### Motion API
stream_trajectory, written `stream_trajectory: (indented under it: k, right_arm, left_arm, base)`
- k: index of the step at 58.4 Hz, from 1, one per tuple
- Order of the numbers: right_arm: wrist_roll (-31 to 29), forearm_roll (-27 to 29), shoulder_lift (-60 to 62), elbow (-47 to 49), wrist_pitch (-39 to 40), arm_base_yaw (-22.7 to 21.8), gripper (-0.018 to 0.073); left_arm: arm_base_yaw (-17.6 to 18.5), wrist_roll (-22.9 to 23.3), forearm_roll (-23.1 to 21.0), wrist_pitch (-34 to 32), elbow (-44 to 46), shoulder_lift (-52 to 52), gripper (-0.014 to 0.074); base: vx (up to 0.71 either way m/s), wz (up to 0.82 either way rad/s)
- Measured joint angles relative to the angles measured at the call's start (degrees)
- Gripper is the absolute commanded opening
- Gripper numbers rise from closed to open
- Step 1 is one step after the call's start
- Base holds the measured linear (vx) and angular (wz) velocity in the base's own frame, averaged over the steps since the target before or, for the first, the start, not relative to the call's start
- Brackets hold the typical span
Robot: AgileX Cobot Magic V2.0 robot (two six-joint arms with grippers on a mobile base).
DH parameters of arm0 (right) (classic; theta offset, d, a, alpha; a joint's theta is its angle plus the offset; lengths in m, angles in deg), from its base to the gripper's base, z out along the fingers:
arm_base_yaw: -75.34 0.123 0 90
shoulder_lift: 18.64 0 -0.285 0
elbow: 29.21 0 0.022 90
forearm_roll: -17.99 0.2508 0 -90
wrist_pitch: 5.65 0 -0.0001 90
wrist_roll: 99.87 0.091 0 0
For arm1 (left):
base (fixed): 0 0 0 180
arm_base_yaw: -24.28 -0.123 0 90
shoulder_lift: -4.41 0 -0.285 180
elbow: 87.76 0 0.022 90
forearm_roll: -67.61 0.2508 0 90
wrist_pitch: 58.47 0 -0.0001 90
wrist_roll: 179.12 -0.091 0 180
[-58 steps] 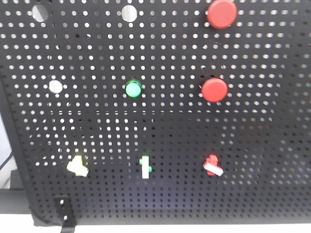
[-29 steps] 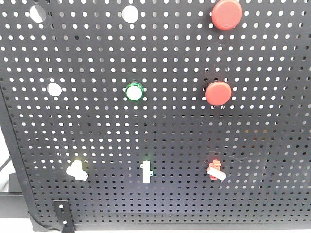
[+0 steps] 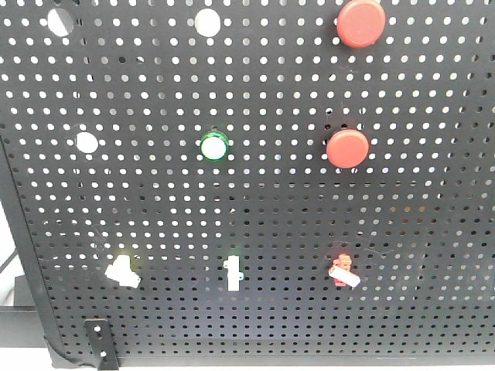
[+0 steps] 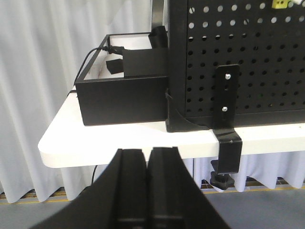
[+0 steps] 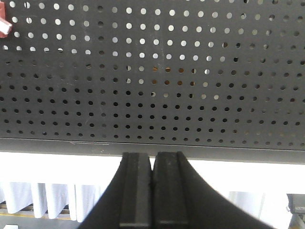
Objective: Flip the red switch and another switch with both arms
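Apparently pre-contact, with fingers [image 4: 131, 183] together: left gripper [image 4: 147, 164] needs yellow switch [image 4: 280, 4] at one o'clock, right gripper [image 5: 152, 162] red switch [image 5: 4, 26] at eleven.

No text, label, brand, number or sign is legible in any view.

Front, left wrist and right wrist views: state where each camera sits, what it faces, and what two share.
Front: faces the pegboard head-on, red switch and yellow switch low; no robot parts.
Left wrist: behind the shut left claw, low, facing the pegboard's bottom-left corner above the table.
Right wrist: behind the shut right claw, facing the pegboard's lower edge.
Shared: front and right wrist both show the red switch.
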Motion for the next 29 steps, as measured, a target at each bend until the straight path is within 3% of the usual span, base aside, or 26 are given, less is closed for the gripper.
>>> stream_trajectory:
  k: [17, 29]
  right_arm:
    - [0.0, 0.0, 0.0, 0.0, 4.2, 0.0, -0.0006]
    - [1.9, 0.0, 0.0, 2.3, 7.3, 0.0, -0.0006]
  left_arm:
    - [0.0, 0.0, -0.1, -4.2, 0.0, 0.0, 0.0002]
    - [0.0, 1.2, -4.0, -18.3, 2.0, 0.0, 0.0002]
  base:
    - [0.00, 0.00]
    - [0.00, 0.00]
